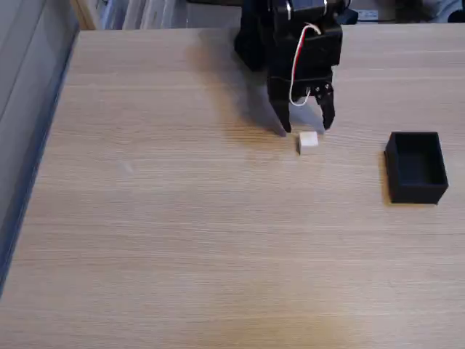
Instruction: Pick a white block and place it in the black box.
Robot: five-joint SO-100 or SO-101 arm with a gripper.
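While the pincer (306,127) hangs tip-down with its two fingers spread wide and nothing between them, the white block (308,142) rests on the counter (182,240) just below the fingertips, closer to the right finger than to the left as the fixed view shows it; whether either finger touches the block cannot be told, though a thin gap seems to show above it. Right of the white block, well apart from it and a little nearer the camera, stands the black box (416,167), open-topped with dark walls; the stretch of wood between block and box is bare. Above the white block rises the black arm (298,43), its body covering the far middle of the counter, with a white and red wire (296,62) looping down its front toward the fingers; a dark shadow spreads on the wood to the left of the fingers. Far left of the white block the counter ends at a grey-blue edge (29,167); beyond the far edge, pale upright shapes show, too blurred to name.
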